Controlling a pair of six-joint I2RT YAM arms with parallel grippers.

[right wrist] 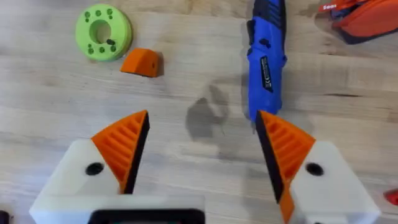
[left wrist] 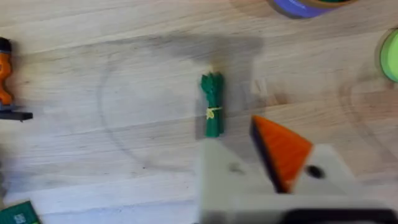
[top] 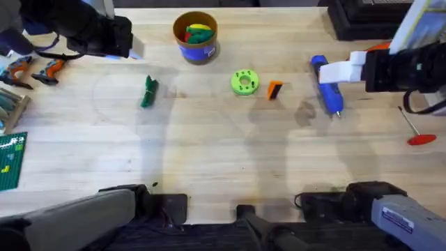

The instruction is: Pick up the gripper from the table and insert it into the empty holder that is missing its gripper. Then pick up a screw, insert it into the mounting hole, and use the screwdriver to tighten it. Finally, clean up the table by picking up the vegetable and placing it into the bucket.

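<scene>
The small orange gripper lies on the table between a lime-green disc and the blue screwdriver. My right gripper hovers open over the screwdriver, both orange tips fitted. The dark green vegetable lies left of centre. My left gripper hangs at the far left, shut and holding nothing. One of its white blocks is the bare holder; the other carries an orange tip. The blue bucket stands at the back centre.
Yellow, red and green toy pieces sit in the bucket. A thin rod with a red handle lies at the right. Orange-handled pliers and a green board sit at the left edge. A black box occupies the back right.
</scene>
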